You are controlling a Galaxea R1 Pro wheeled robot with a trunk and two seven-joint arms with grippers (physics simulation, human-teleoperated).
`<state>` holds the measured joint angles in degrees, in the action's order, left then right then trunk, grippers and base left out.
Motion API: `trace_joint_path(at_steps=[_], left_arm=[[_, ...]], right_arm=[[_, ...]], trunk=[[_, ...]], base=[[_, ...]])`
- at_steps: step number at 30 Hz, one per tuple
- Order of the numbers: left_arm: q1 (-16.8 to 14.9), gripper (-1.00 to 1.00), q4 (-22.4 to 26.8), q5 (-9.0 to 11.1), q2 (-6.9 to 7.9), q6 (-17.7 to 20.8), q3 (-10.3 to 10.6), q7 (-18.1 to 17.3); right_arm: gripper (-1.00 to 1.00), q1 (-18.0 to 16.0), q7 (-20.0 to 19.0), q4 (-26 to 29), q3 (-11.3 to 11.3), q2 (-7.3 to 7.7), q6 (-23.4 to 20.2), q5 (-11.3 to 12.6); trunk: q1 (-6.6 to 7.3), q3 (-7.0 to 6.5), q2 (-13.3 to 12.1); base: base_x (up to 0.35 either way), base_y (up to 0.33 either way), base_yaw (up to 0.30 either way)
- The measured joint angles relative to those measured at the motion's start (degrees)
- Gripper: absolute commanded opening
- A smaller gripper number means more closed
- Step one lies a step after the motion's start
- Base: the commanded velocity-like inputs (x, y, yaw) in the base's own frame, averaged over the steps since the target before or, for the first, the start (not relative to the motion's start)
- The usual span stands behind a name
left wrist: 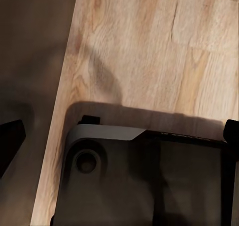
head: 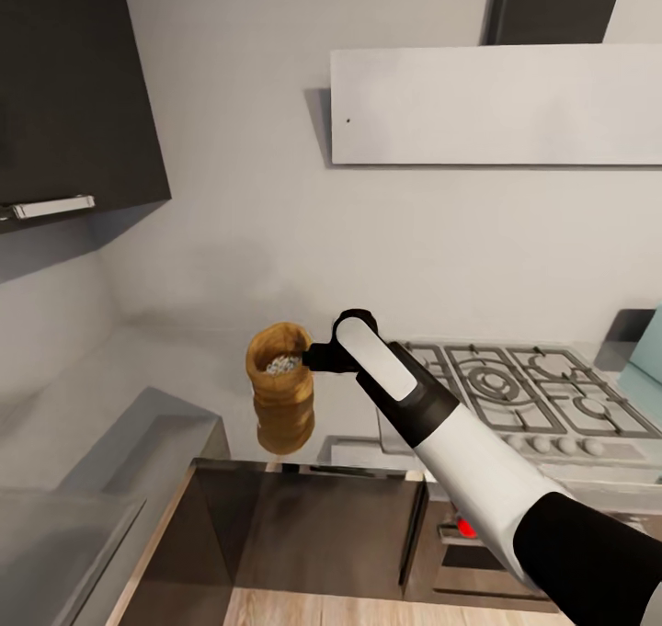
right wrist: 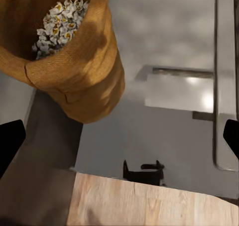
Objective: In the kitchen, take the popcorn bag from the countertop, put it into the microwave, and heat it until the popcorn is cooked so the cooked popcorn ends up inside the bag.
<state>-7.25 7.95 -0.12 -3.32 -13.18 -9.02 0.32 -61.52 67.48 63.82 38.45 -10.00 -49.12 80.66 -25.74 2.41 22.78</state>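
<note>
The popcorn bag [head: 279, 375], a tan-brown sack with a rolled rim, stands upright on the glossy grey countertop [head: 175, 359], its reflection just below it. Whitish popcorn [head: 282, 364] lies inside it, seen more clearly in the right wrist view as popcorn [right wrist: 60, 23] in the bag [right wrist: 84, 71]. My right gripper [head: 319, 358] reaches the bag's right side; its fingers [right wrist: 10, 142] stand wide apart, so the right gripper [right wrist: 119, 139] is open and the bag is not between them. A mint-blue sliver of the microwave [head: 649, 348] shows at the far right. My left gripper [left wrist: 119, 136] is open over the floor.
A steel gas hob [head: 515, 382] with grates lies right of the bag, with an oven front [head: 464, 527] below. A white hood [head: 496, 102] and a dark wall cabinet [head: 74, 84] hang above. The left wrist view shows wood floor [left wrist: 144, 47] and the robot's base [left wrist: 129, 176].
</note>
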Motion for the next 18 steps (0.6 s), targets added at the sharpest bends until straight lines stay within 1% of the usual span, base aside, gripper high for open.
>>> trace_joint_path(at_steps=[7,10,13,16,18], left_arm=[[0.02,1.00,-0.13,-0.06,-0.07,0.01,0.06,0.00],[0.72,1.00,-0.17,-0.08,-0.08,0.00,0.06,0.00],[1.43,1.00,-0.18,-0.11,-0.03,0.01,0.05,-0.01],[1.55,1.00,-0.18,-0.12,-0.01,0.01,0.09,-0.05],[1.61,1.00,-0.18,-0.12,0.00,0.01,0.10,-0.07]], right_arm=[[1.00,0.00,-0.02,-0.04,0.00,0.00,-0.10,0.01],[1.00,0.05,-0.02,-0.04,-0.02,0.00,-0.43,0.00],[1.00,0.08,-0.02,-0.04,-0.86,0.00,-0.54,0.00],[1.00,0.09,0.04,-0.09,-1.01,0.00,-0.59,-0.05],[1.00,0.04,0.01,-1.35,-1.07,0.00,-0.61,-0.03]], trunk=[[-0.01,0.00,0.01],[-0.01,0.00,0.01],[-0.01,0.00,0.01],[-0.01,0.00,0.01],[-0.01,0.08,0.00]], base=[[0.015,0.000,0.000],[0.000,0.000,0.000],[0.000,0.000,0.000],[0.000,0.000,0.000],[0.000,0.000,0.000]])
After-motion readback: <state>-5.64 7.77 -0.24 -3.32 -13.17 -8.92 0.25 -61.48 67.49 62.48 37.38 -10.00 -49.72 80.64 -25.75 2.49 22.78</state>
